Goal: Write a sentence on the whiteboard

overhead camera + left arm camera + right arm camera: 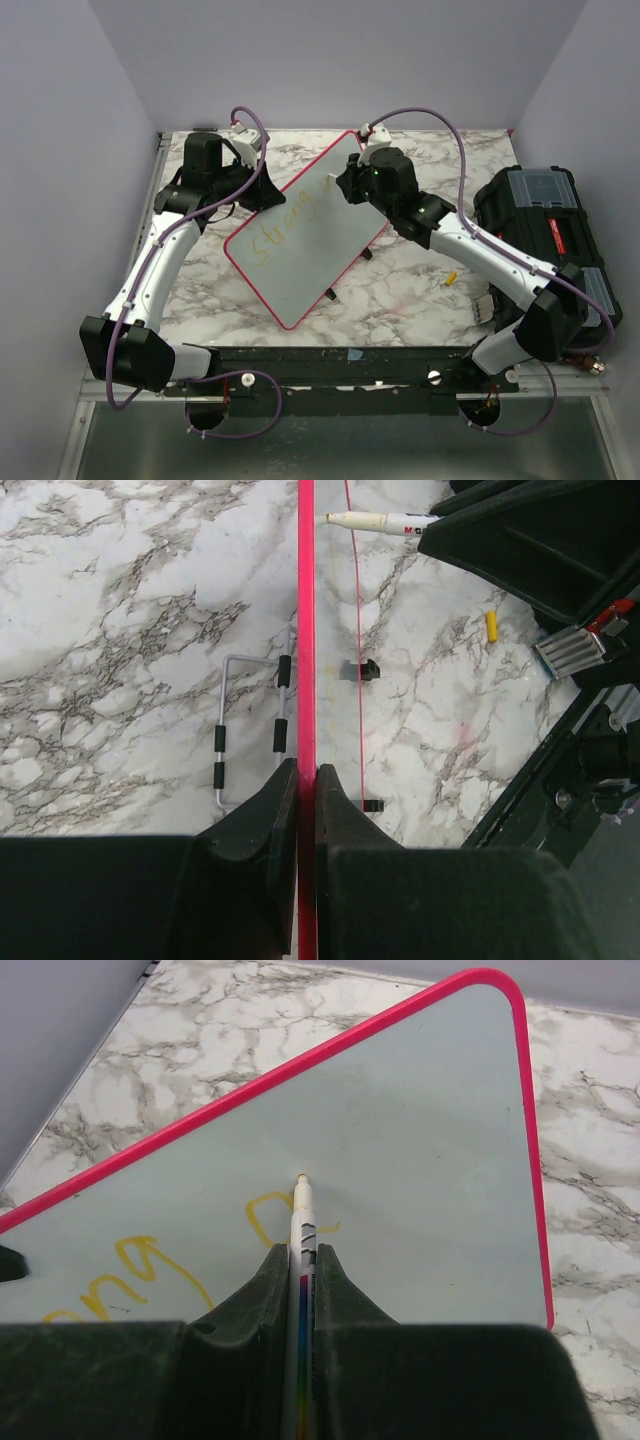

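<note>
Left end effector (307, 780): you see it clamped on the whiteboard's (320, 240) pink rim, a jaw on each face.
Right end effector (303, 1260): it is closed on a marker (301, 1210), which sticks out ahead of the jaws with its tip meeting the board face.
Whiteboard: it stands tilted on the desk (400, 290), between your two arms, with small black feet on its lower right edge.
Sentence (290, 225): yellow cursive runs up the board; you can read "Strong", then a loop just beside the marker tip.
Desk: marble; a yellow cap (451, 279) lies right of the board, apart from it.
Case (545, 220): black, at the desk's right edge, beside your right arm.
</note>
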Controlling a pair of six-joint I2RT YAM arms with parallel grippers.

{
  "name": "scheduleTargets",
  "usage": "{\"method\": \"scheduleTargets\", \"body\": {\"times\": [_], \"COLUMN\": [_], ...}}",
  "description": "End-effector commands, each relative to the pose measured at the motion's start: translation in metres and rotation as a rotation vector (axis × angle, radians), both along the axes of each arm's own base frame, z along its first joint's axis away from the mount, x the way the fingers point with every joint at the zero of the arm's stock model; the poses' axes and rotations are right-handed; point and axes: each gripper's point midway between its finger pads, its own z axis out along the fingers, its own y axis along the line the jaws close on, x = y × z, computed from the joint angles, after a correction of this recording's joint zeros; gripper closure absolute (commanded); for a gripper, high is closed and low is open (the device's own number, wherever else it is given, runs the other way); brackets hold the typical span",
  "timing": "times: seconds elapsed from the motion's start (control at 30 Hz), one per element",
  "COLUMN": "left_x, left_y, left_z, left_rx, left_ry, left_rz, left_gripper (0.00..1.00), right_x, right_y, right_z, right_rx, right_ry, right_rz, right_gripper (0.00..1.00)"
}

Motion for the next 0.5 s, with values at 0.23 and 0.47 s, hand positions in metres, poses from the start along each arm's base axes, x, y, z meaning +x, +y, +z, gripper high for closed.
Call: {"method": "scheduleTargets", "body": {"times": [0.23,0.47], "left_x": [-0.009,-0.009], "left_y": [-0.003,-0.003], "left_z": [0.004,0.002], "left_rx": [0.015,0.016], "left_ry": [-0.051,-0.048], "left_rz": [-0.045,-0.044], "left_gripper": [1.00,1.00], "right_x": [0.019,0.026], "right_y": [-0.002,-0.009], "right_z": [0.011,0.013], "right_rx": [0.017,0.011], "right_ry": [-0.028,-0.033], "right_rz": [-0.017,-0.042], "right_gripper": [0.99,0.99]}}
